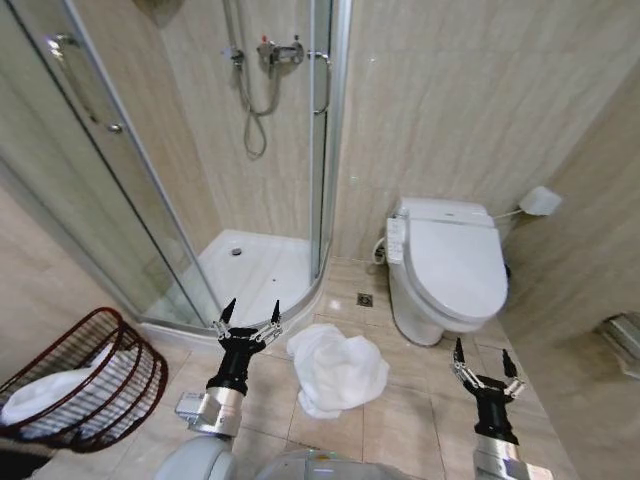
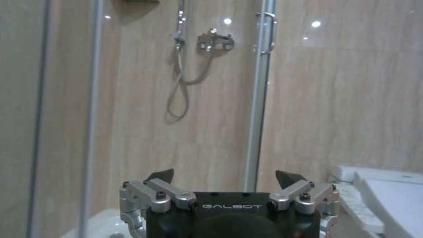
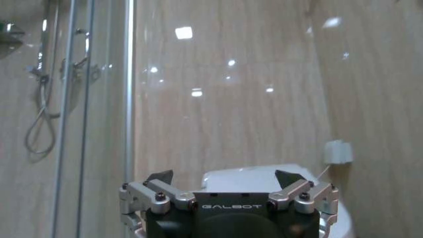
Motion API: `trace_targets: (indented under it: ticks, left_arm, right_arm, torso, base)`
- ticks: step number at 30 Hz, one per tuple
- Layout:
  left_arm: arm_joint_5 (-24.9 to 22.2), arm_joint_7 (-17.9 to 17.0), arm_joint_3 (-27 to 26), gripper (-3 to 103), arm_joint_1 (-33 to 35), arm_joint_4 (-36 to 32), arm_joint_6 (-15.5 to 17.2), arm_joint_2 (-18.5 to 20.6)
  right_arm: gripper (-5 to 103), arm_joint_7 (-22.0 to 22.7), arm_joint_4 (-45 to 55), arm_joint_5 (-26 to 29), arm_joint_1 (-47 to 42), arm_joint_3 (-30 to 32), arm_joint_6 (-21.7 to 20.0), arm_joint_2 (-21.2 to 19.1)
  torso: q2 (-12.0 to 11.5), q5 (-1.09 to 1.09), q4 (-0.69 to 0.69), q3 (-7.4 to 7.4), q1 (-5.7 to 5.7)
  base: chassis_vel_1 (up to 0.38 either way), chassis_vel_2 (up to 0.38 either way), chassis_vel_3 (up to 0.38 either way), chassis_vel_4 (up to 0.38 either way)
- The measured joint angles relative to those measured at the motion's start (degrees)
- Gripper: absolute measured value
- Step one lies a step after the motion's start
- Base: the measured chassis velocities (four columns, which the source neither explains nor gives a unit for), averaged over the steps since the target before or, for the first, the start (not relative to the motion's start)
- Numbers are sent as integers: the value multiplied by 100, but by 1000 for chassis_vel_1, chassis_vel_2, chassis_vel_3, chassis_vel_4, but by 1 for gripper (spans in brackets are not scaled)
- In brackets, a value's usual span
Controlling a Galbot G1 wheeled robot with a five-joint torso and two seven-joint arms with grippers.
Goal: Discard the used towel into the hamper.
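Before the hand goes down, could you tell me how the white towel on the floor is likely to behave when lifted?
The towel lies crumpled in soft folds, so it will probably drape and trail. It looks bulky yet light. A pinch on one fold may only lift part of it.

Both arms are reaching forward from the robot's body, wrists straight and grippers pointing ahead. The left gripper [image 1: 250,312] is holding its black fingers spread wide with nothing between them, its silver wrist cuff sitting low beside the torso. The right gripper [image 1: 487,360] is hanging farther out on the robot's right, fingertips likewise parted and empty, its dark forearm rising from below.
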Motion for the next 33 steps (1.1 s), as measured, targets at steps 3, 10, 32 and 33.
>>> trace_targets:
  ticks: [3,10,32,33]
  left_arm:
    - [0,0,0,100,0,0,0,0]
    - [0,0,0,100,0,0,0,0]
    - [0,0,0,100,0,0,0,0]
    - [0,0,0,100,0,0,0,0]
  right_arm:
    - [100,-3,-65,-3,5,-10,4,0]
    - [100,-2,-312,-12,46,0,25,0]
    - [100,220,-1154,-109,793,-380,-796,-150]
    - [100,220,-1154,-109,793,-380,-796,-150]
  torso:
    - [-55,0,0,-36,-21]
    - [-210,0,-1,-130,-82]
    - [-695,0,-1,-432,-261]
    - [-695,0,-1,-432,-261]
  base:
    - [73,67,49,51]
    - [23,12,8,12]
    - [0,0,0,0]
    - [0,0,0,0]
